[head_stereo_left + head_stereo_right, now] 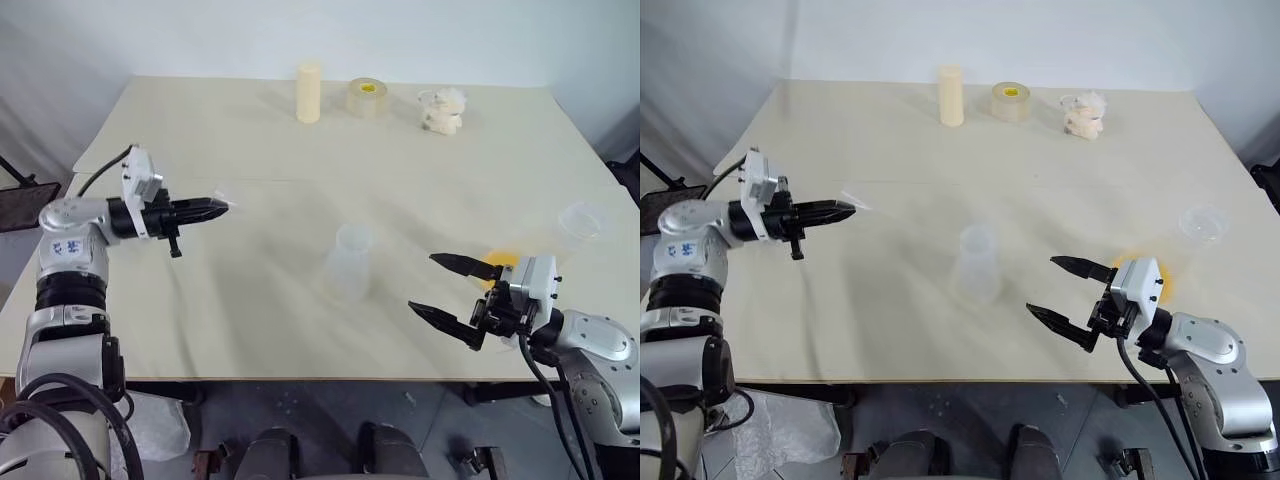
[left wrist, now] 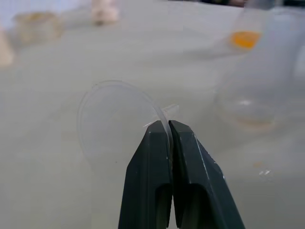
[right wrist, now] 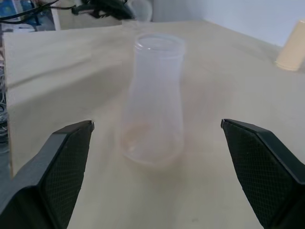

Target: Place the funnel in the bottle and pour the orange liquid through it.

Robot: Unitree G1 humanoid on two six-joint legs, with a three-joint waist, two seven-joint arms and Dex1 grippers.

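One clear funnel (image 2: pixel 116 119), thin-walled and nearly invisible against the pale bench (image 1: pixel 300 150), was pinched by its rim in the clenched left tool (image 1: pixel 222 205), raised above the surface at about nine o'clock from the bottle (image 1: pixel 349 262). Its round mouth faced the wrist camera; the spout's direction could not be told. The bottle stood upright, axis vertical, mouth up. The right tool (image 1: pixel 438 285) hung released at four o'clock of it.

Left arm reaches out level, its left pincer (image 1: pixel 222 207) pointing toward 3 o'clock, fingers pressed together. Right arm sits lower, its right pincer (image 1: pixel 447 287) aimed toward 10 o'clock, fingers spread wide apart.
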